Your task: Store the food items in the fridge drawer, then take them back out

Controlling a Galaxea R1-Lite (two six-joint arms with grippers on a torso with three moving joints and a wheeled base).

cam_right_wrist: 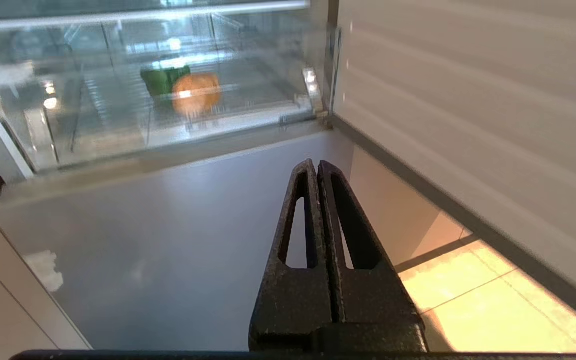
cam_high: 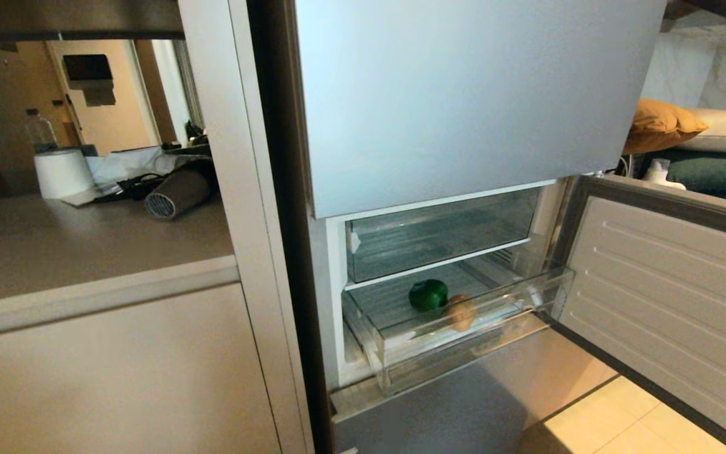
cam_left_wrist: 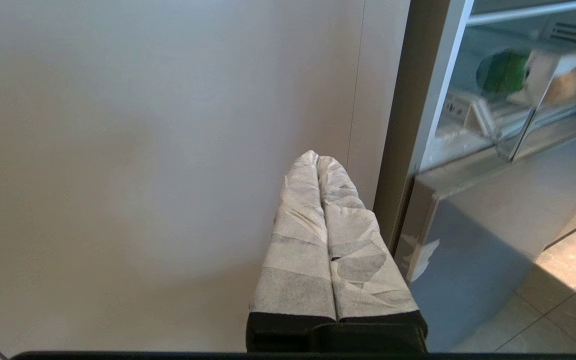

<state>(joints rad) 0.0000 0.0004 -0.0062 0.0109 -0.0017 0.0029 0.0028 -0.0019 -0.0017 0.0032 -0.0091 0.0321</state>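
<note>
With pepper (cam_high: pixel 428 294) and bun (cam_high: pixel 461 311) lying in the pulled-out drawer (cam_high: pixel 464 343), retrieval likely comes next, needing either pressed-together gripper, left (cam_left_wrist: pixel 317 159) or right (cam_right_wrist: pixel 316 165), to spread.

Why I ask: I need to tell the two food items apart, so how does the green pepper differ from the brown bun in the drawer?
The bell pepper is glossy dark green; the bun is matte tan-brown. The bell pepper sits further back in the fridge drawer, while the bun lies close behind its clear front wall. The bun is to the pepper's right. Both are roundish, similar in size, and rest side by side in the same pulled-out drawer.
</note>
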